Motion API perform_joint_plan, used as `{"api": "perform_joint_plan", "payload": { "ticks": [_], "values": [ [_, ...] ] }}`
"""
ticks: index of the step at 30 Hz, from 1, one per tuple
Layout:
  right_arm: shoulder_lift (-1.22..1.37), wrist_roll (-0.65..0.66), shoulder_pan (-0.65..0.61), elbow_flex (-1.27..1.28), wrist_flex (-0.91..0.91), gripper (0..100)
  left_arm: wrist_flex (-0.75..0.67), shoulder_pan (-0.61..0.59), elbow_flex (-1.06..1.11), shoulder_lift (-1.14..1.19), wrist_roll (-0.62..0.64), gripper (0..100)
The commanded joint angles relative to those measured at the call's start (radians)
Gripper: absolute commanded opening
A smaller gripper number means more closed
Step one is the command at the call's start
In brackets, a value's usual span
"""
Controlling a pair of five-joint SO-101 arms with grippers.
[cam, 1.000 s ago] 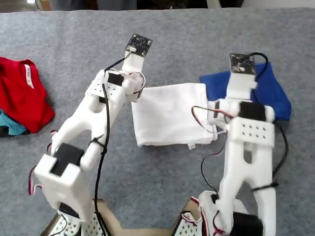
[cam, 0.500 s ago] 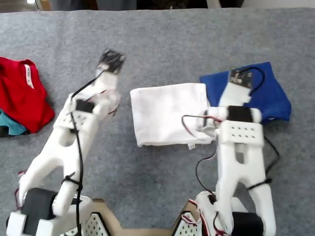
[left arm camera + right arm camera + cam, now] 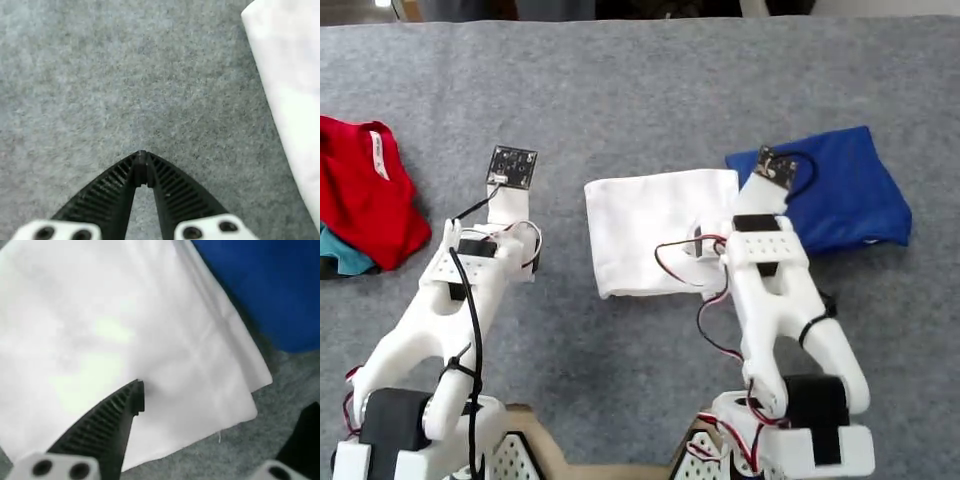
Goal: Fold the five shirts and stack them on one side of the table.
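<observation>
Centrally, the folded white shirt (image 3: 655,235) touches the blue shirt (image 3: 845,195) at right; the red shirt (image 3: 370,195) lies at the left edge, its neck label (image 3: 378,152) unreadable. Between them the left hand (image 3: 141,172) is pinched closed over bare counter (image 3: 650,80); the right hand (image 3: 225,405) gapes wide above the white shirt.

red shirt (image 3: 365,190): well off to the outer side of the left pincer (image 3: 141,167); cut off by the high view's edge.
teal cloth (image 3: 342,262): mostly buried under the red shirt; only a corner shows, so the kind of garment cannot be told.
white shirt (image 3: 645,230): the edge nearest the right pincer (image 3: 222,405) is covered by the right arm (image 3: 770,275); runs off the edges of both wrist views.
blue shirt (image 3: 840,195): the corner beside the right pincer is hidden under the right arm; cut off in the right wrist view.
outer finger (image 3: 306,440) of the right pincer: cut by the picture's corner, a dark sliver.
</observation>
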Motion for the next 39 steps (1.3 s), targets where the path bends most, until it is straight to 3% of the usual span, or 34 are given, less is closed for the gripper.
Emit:
{"api": "perform_joint_plan", "payload": {
  "ticks": [1,7,13,16,28,32,39],
  "values": [
    [0.027,-0.017,-0.011,-0.002,-0.014,46.6,-0.055,-0.007,0.021,-0.035,0.02,3],
    [0.059,-0.009,-0.006,-0.005,-0.055,43.6,-0.123,-0.005,0.071,-0.038,0.021,3],
    [0.053,0.077,-0.009,-0.015,-0.063,19.8,-0.12,-0.01,0.077,-0.041,0.021,3],
    [0.053,0.126,-0.009,-0.016,-0.074,12.6,-0.123,-0.012,0.079,-0.04,0.021,3],
    [0.053,0.141,-0.005,-0.03,-0.091,11.9,-0.123,-0.012,0.079,-0.038,0.021,3],
    [0.059,0.141,-0.005,-0.068,-0.084,1.6,-0.123,-0.021,0.077,-0.037,0.021,3],
    [0.053,0.141,-0.005,-0.076,-0.083,1.5,-0.123,-0.038,0.073,-0.037,0.021,3]
  ]
}}
